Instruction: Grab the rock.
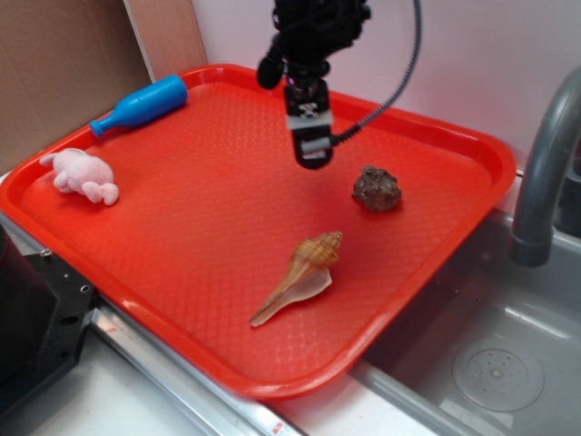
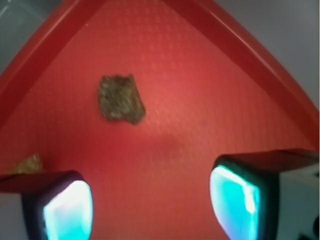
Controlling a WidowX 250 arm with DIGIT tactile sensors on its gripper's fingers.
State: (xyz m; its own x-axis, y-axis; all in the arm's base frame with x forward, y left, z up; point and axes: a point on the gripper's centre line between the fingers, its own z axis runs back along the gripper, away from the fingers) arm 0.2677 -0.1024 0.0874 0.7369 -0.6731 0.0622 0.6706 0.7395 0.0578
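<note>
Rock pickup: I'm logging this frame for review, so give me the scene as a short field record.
target: rock, brown, lumpy, on tray, free
hand: open, above tray, left of rock, empty
wrist view: rock ahead of the fingers, not between them
others on tray: shell, blue bottle, pink toy
beside tray: sink, faucet

On the tray point(image 1: 472, 145) — rock point(image 1: 377, 189) behind seashell point(image 1: 300, 275) (bottle point(image 1: 141, 105), plush toy point(image 1: 82, 174) far left).

The exterior view looks down from the front at the whole red tray point(image 1: 227, 227). The wrist view looks down from close above it. Both share the rock point(image 1: 377, 188) point(image 2: 120, 99).
</note>
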